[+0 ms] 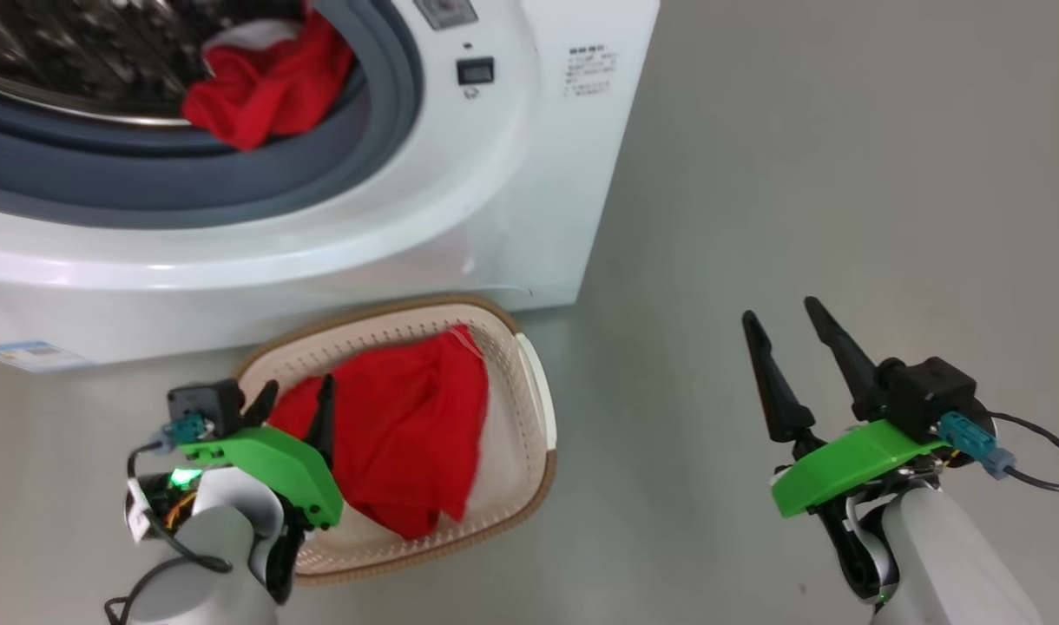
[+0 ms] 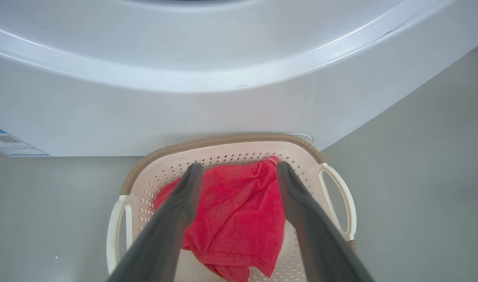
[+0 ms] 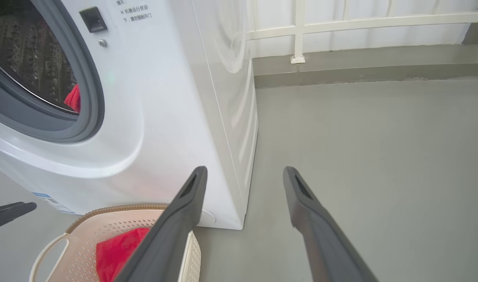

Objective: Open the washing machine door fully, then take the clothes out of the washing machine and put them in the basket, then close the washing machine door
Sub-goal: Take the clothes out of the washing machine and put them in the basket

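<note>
The washing machine (image 1: 495,174) stands with its mouth uncovered; the washing machine door is out of view. Red clothes (image 1: 269,87) with a bit of white cloth lie at the drum's front edge on the grey gasket. On the floor just in front of the machine sits the basket (image 1: 391,309), with a red garment (image 1: 408,434) lying in it. My left gripper (image 1: 297,388) hangs open high above the basket's left side, nothing between its fingers. My right gripper (image 1: 779,310) is open and empty over bare floor to the right of the basket (image 3: 105,227).
Grey floor (image 1: 842,174) spreads to the right of the machine. A low kerb and a white railing (image 3: 297,31) run along the back. The machine's right corner stands close to my right gripper (image 3: 245,169).
</note>
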